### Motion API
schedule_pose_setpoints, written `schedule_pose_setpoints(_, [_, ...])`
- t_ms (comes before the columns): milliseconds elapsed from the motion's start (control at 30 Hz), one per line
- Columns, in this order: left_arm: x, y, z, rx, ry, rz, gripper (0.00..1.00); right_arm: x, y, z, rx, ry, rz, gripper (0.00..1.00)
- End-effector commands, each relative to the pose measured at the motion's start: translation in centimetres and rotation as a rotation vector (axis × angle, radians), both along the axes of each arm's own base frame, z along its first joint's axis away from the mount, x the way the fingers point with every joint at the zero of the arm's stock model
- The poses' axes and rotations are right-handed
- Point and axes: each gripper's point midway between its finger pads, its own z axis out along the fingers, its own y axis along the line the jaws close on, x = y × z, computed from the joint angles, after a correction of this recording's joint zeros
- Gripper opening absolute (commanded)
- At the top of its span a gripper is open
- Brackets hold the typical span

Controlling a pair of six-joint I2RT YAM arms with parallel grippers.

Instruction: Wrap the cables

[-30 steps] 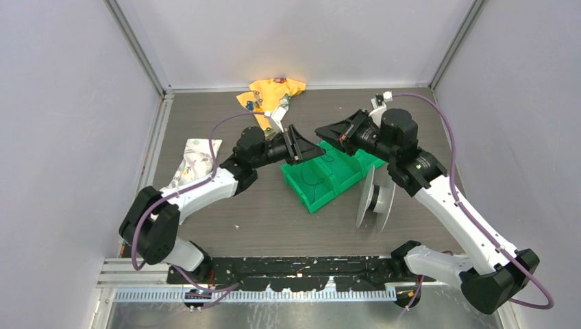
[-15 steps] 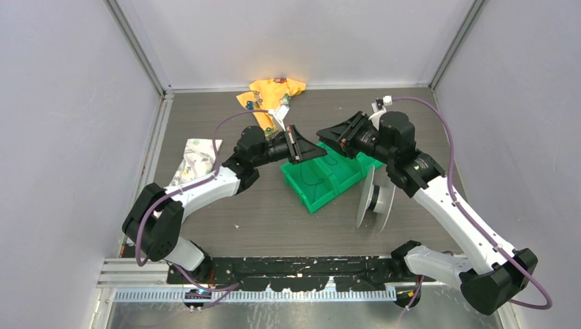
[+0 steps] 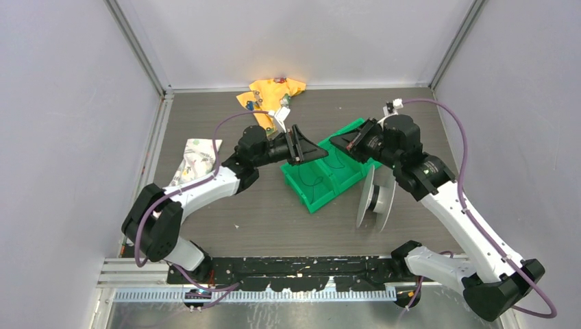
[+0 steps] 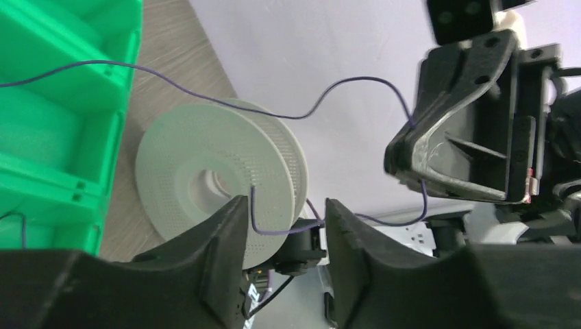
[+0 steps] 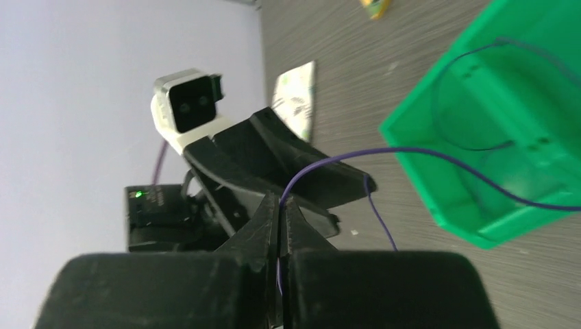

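A thin, thread-like dark purple cable (image 4: 252, 205) crossed over a glossy green plastic bin (image 3: 308, 199) and a pale perforated spool (image 4: 205, 157) on the dark wood-grain tabletop (image 3: 260, 219). It hung in the gap of the half-parted left end effector (image 4: 286, 205). The right end effector (image 5: 279, 205) was pinched fully closed on it.

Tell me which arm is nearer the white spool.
Right. The right arm runs right beside the white spool, with its wrist over the spool's far edge. The left arm sits beyond the green bin, well to the spool's left.
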Motion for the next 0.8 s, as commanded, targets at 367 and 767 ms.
schedule_pose_setpoints(367, [-1.6,0.9,-1.9,0.409,-0.245,0.140,0.65,-3.0,-13.1,-2.3,-0.671,0.061,-0.284,0.00])
schedule_pose_setpoints(767, [-4.8,-5.5,-2.7,0.474,-0.439,0.141,0.72,-4.6,-13.6,-4.2,-0.646,0.145,-0.306,0.00])
